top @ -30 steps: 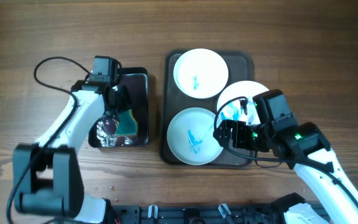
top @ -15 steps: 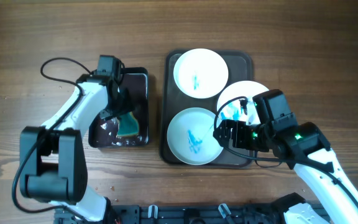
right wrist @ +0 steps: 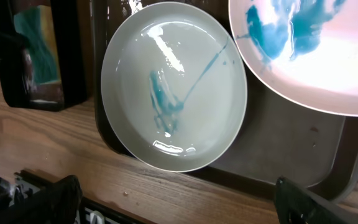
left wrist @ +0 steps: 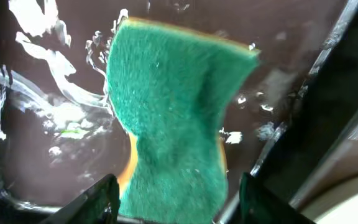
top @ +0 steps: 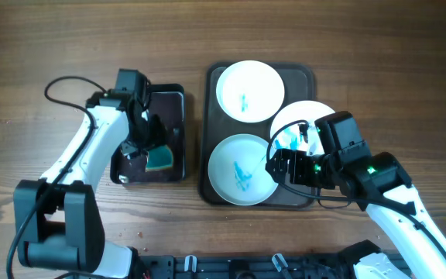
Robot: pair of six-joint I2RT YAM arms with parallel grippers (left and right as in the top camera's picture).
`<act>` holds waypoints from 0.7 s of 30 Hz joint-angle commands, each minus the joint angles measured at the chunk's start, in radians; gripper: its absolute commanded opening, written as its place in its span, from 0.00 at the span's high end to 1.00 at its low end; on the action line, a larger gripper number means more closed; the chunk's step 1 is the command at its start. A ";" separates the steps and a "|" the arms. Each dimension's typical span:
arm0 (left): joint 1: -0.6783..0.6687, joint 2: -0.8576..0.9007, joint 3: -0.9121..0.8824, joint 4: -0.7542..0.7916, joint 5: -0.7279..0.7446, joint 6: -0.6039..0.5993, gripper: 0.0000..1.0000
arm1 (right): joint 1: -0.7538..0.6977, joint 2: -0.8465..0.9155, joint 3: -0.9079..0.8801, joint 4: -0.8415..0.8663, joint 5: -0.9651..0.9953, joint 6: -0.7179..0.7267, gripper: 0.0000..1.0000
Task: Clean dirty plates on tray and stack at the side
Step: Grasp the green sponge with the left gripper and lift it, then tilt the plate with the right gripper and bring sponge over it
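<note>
While surface [top: 53, 46] carries tray [top: 306, 76] at middle, toward far edge, tub [top: 173, 105] sits just beside, toward left edge. Three blue-smeared plates [top: 250, 89] on tray, one overlapping right rim. Left claw [top: 140, 143] closing toward green sponge [top: 159, 160] over wet tub. Right claw [top: 283, 167] spread apart above near plate [top: 235, 172].
</note>
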 commanded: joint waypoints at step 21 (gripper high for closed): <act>-0.016 -0.077 0.157 -0.060 0.011 0.059 0.96 | -0.010 0.080 -0.234 0.216 -0.006 0.058 0.52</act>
